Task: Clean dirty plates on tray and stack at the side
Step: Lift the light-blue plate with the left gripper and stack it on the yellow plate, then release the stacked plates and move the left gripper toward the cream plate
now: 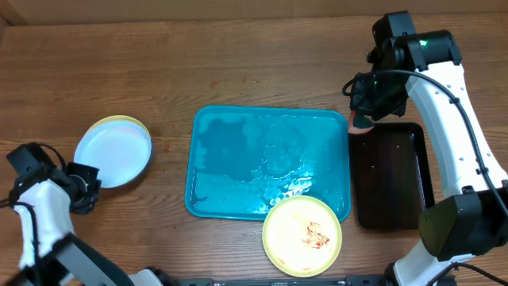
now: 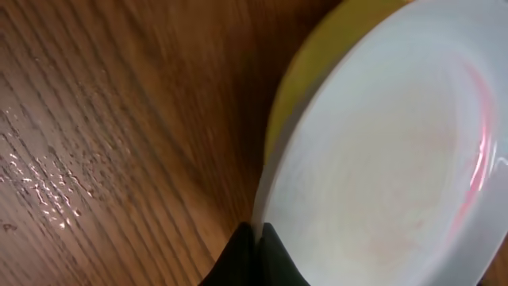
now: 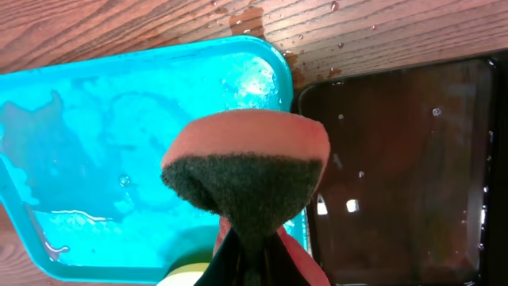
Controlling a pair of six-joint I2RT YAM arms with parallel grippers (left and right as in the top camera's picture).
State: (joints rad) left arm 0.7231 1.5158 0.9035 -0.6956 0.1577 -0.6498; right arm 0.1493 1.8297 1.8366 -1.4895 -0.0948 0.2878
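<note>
The left claw (image 2: 258,237) is clamped on the rim of the pale blue plate (image 2: 381,159), which lies askew over a yellow-green plate (image 2: 313,75) on the worktop (image 2: 119,119) left of the turquoise tray (image 1: 230,159); level and centre it before letting go. The right claw (image 3: 252,258) pinches a sponge (image 3: 246,167) (scouring side showing) over the tray's right rim; a sauce-smeared plate (image 1: 302,235) overhangs its front edge.

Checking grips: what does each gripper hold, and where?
The right gripper pinches the sponge by one end; left gripper seems to pinch the blue plate by its rim.
</note>
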